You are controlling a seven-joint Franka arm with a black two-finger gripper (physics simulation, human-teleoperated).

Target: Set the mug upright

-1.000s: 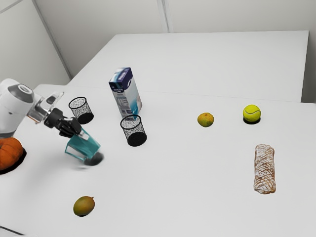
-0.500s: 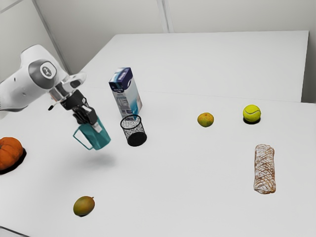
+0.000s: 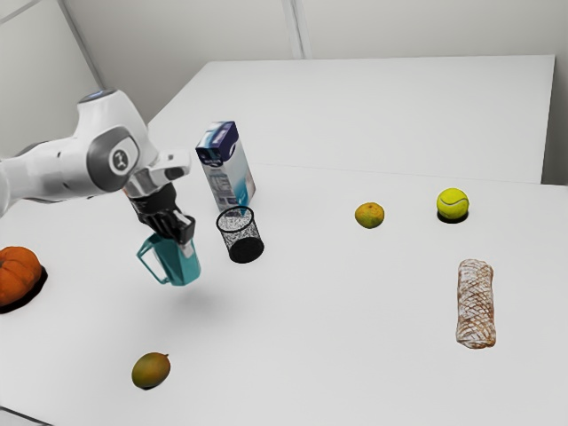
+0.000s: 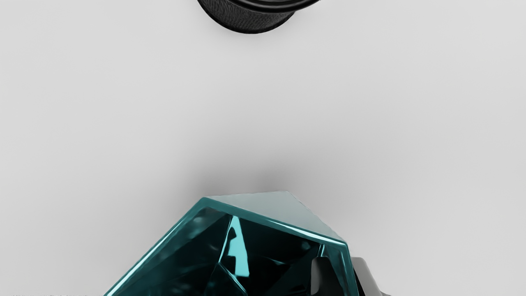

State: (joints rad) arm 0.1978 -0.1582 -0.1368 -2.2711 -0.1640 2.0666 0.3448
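Mug (image 3: pixel 186 266) in the grip of the end effector (image 3: pixel 183 236). Hangs below the fingers, mouth up, tilted a little, with a soft shadow beneath on the table (image 3: pixel 355 311). Points its handle (image 3: pixel 151 269) toward the exterior view's left. Closed on the mug's wall, one finger (image 4: pixel 322 275) inside the mouth and the other (image 4: pixel 365 271) against the outside, with only the wall's thickness between.

Near the end effector, toward the exterior view's right, a black mesh cup (image 3: pixel 240 236), apart from the mug. Just behind that cup, a tall carton (image 3: pixel 227 170). Well apart from the end effector on the same side, a small orange-green fruit (image 3: pixel 370 215), a tennis ball (image 3: pixel 453 204) and a crusty roll (image 3: pixel 476 303). Nearer the exterior camera than the end effector, a mango (image 3: pixel 151 370); off toward the exterior view's left, a pumpkin (image 3: pixel 17 275).
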